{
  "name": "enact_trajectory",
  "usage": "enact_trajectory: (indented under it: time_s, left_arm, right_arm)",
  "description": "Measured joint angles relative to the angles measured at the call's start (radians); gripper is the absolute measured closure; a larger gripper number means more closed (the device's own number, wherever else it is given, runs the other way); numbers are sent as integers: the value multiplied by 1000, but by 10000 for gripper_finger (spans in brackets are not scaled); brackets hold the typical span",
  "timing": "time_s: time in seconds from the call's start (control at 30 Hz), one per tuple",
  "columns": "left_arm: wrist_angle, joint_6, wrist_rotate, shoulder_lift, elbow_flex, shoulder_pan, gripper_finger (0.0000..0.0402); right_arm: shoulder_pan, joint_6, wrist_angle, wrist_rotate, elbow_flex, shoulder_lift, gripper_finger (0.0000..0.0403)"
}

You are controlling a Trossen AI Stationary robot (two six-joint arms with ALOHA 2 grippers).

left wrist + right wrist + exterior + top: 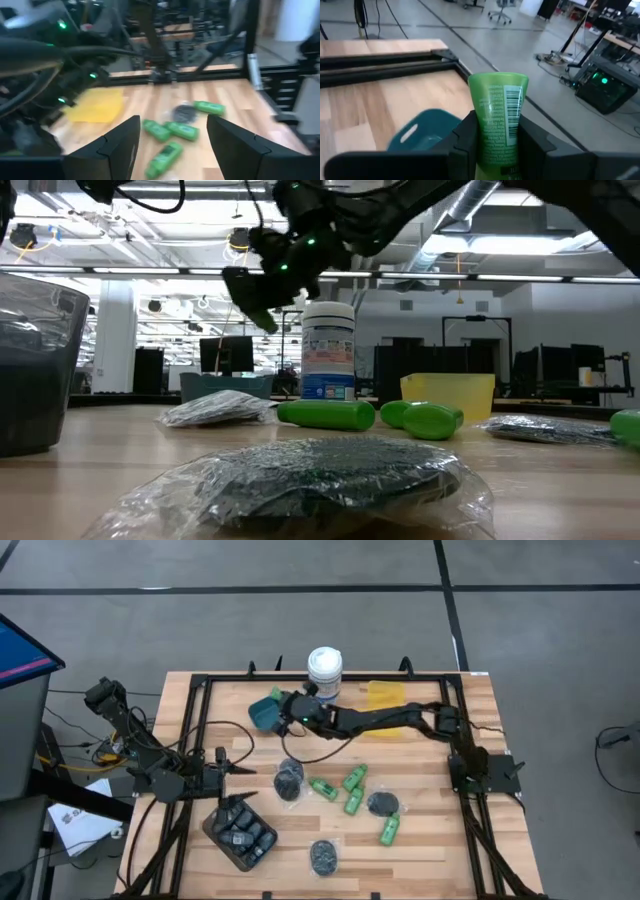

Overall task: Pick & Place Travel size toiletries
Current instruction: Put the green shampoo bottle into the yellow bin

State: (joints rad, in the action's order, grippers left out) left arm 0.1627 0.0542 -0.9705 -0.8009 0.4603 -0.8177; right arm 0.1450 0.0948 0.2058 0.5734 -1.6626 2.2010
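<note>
My right gripper point(284, 708) reaches to the table's far side, over the teal container point(264, 714), and is shut on one bright green mini bottle point(498, 112). Four more green bottles point(353, 802) lie on their sides mid-table, among round dark pieces in clear wrap point(288, 780). A dark tray point(214, 832) near the front holds grey-black oblong bottles point(243, 835). My left gripper point(238, 768) hovers open at the table's left, pointing right toward the green bottles point(179, 130). My right gripper pinches the green bottle's lower body point(495, 145) between its two fingers point(466, 137), one on each side. The bottle lies along the fingers, its flat end point(498, 79) sticking out past them. It is lifted clear, above the teal container point(422, 132).
A tall white canister point(324, 670) with a blue label stands at the far edge beside a yellow container point(386, 695). A black frame point(200, 690) runs round the wooden table. One wrapped piece point(330, 480) lies close to the low camera.
</note>
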Motion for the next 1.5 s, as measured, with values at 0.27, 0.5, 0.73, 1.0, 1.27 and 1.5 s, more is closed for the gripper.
enact_trajectory:
  time_s: [0.27,0.5,0.73,1.0,1.27,1.5]
  left_arm:
    - [1,-25,-46,4,0,0,175]
    - [-1,-75,-47,3,0,0,175]
    - [-2,-77,-47,3,0,0,175]
    - [-2,-84,-101,3,0,0,175]
    - [-1,-105,-112,4,0,0,175]
    - [3,-127,-111,3,0,9,175]
  right_arm:
    - [41,-41,-115,1,-220,160,316]
    - [47,-54,-201,0,-324,255,316]
    - [69,-103,-246,0,-329,260,316]
    - [30,-218,-733,168,-330,87,316]
    - [-24,-503,-1258,275,-77,-150,316]
    - [-16,-565,-1024,232,413,-427,323]
